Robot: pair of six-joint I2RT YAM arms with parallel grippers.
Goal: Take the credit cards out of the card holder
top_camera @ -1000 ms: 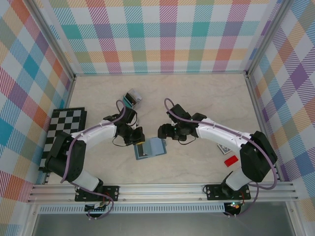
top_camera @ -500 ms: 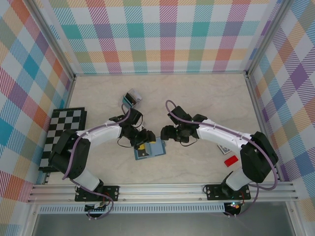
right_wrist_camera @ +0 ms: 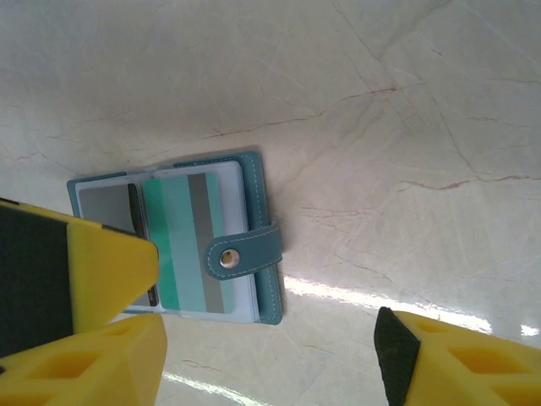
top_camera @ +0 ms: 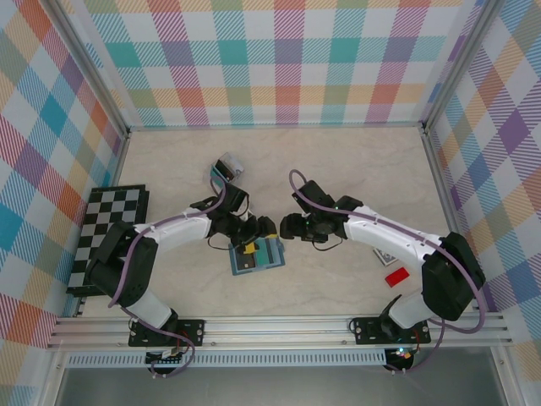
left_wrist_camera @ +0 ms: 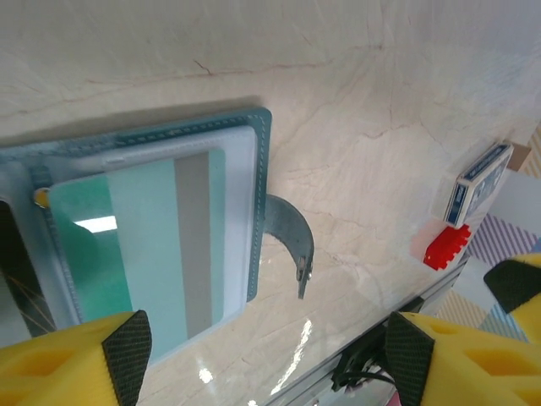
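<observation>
1 overhead, 2 close downward wrist views; card holder point(top_camera: 269, 254) common

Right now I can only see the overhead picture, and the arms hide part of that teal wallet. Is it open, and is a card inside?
Observer: Yes. The right wrist view shows the card holder lying open on the table, with a teal card with a grey stripe in a clear sleeve.
Operator: Is the left gripper holding it?
Observer: No. In the left wrist view the left gripper is open, its jaws wide apart and gripping nothing.
Operator: And the other one?
Observer: The right gripper is open too. Below it, the closing tab is unfastened, and its metal snap shows.
</observation>
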